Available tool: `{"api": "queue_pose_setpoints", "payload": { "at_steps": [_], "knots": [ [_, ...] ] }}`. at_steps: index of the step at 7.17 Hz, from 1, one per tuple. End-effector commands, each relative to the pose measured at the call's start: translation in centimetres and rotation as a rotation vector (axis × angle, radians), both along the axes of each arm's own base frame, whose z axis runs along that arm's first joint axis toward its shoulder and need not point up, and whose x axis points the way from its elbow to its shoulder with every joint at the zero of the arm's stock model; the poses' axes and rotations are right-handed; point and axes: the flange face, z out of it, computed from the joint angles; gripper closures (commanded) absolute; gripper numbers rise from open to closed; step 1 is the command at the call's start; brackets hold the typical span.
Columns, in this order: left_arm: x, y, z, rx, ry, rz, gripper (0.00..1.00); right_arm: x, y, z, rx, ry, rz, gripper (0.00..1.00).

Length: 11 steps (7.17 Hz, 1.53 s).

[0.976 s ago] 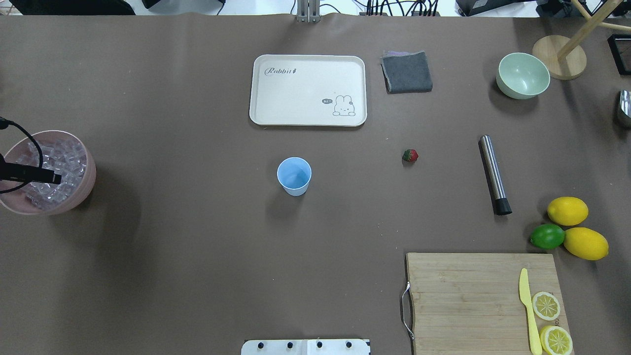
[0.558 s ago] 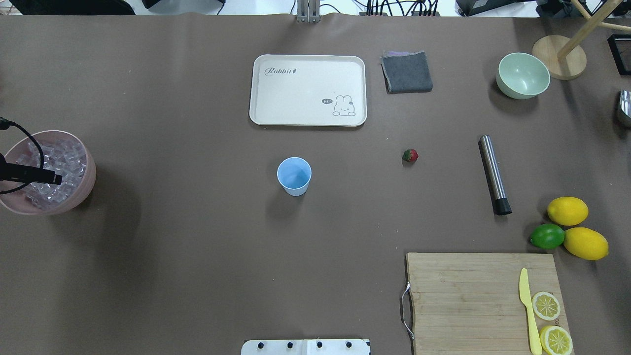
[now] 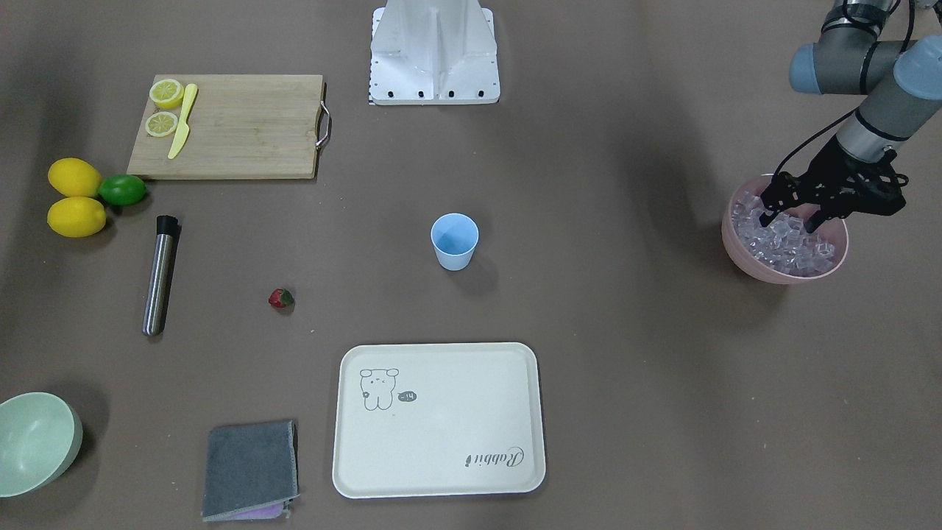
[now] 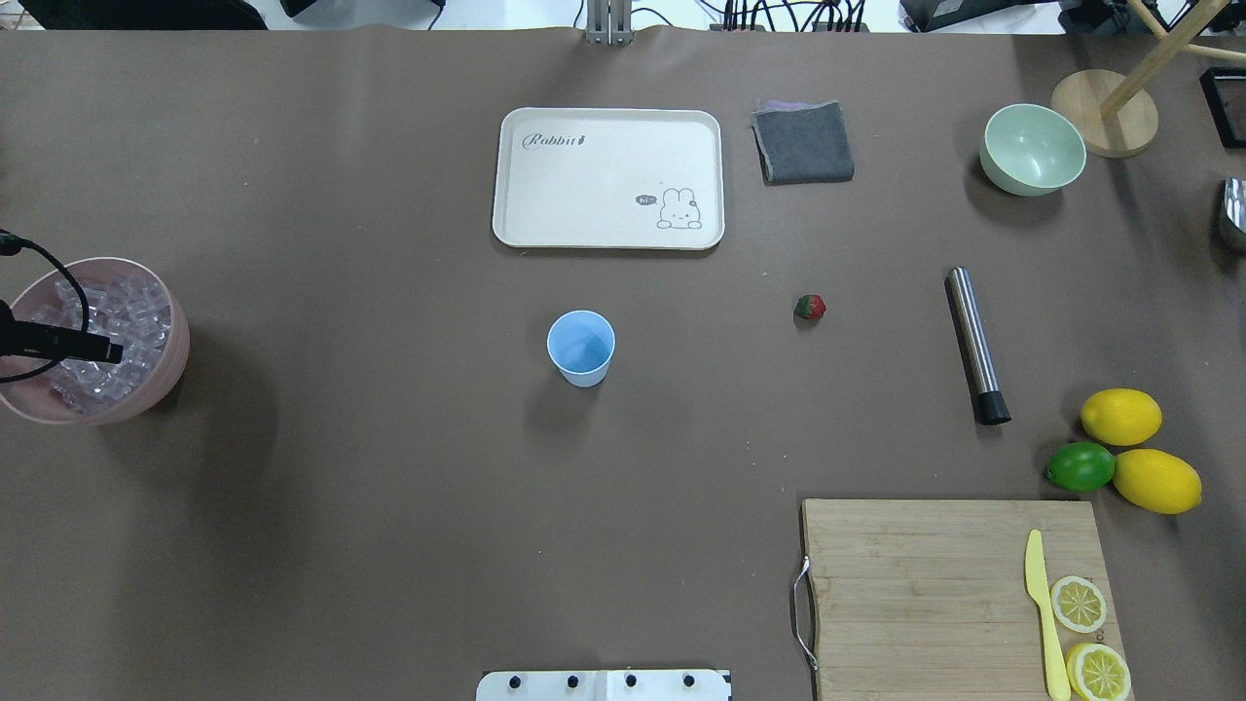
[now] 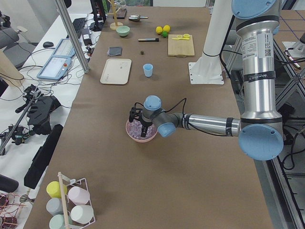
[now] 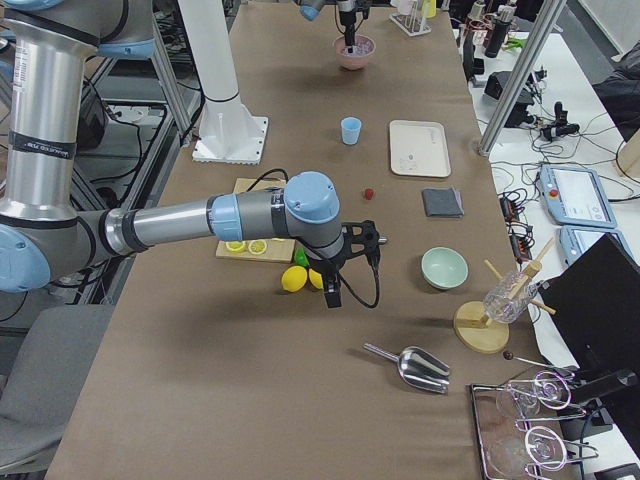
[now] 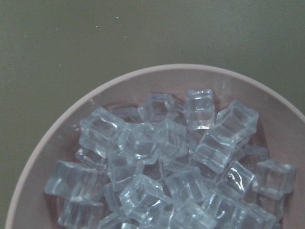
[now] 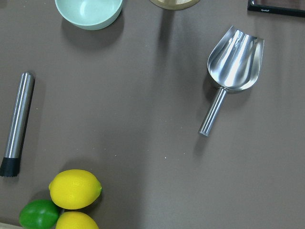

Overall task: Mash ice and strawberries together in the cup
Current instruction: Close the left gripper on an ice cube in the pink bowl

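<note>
The light blue cup (image 4: pixel 581 346) stands upright at the table's middle and looks empty; it also shows in the front-facing view (image 3: pixel 454 239). The strawberry (image 4: pixel 810 308) lies on the table to its right. The ice (image 3: pixel 784 246) fills a pink bowl (image 3: pixel 742 254) at the robot's far left and fills the left wrist view (image 7: pixel 157 157). My left gripper (image 3: pixel 790 222) is open, its fingertips down among the cubes, with nothing seen held. My right gripper (image 6: pixel 333 293) shows only in the exterior right view, above the lemons; it is open.
A steel muddler (image 4: pixel 975 343) lies right of the strawberry. Two lemons and a lime (image 4: pixel 1081 467), a cutting board (image 4: pixel 925 584) with knife and lemon slices, a cream tray (image 4: pixel 608 175), a grey cloth (image 4: pixel 803 143), a pale green bowl (image 4: pixel 1032 148) and a metal scoop (image 8: pixel 228 67) are around.
My left gripper has stayed in place over the ice bowl. Nothing has moved.
</note>
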Motion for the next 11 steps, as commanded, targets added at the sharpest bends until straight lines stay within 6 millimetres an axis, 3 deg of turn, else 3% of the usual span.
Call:
{"api": "queue_pose_setpoints", "payload": {
  "at_steps": [1, 2, 6, 9, 11],
  "knots": [
    [0.0, 0.0, 0.0, 0.001, -0.001, 0.001, 0.2, 0.0, 0.0, 0.0, -0.001, 0.0, 0.001, 0.0],
    [0.1, -0.1, -0.1, 0.003, 0.0, 0.002, 0.36, 0.0, 0.0, 0.0, 0.0, 0.0, 0.0, 0.0],
    [0.1, -0.1, -0.7, 0.014, 0.007, 0.004, 0.78, 0.0, 0.0, 0.0, 0.002, 0.0, 0.0, 0.0],
    [-0.5, 0.3, -2.1, 0.027, 0.029, 0.006, 1.0, 0.0, 0.0, -0.1, 0.003, 0.0, 0.0, 0.0],
    [-0.9, 0.5, -3.3, 0.04, 0.041, 0.002, 1.0, 0.0, -0.1, -0.3, 0.008, 0.001, 0.0, 0.0]
  ]
}}
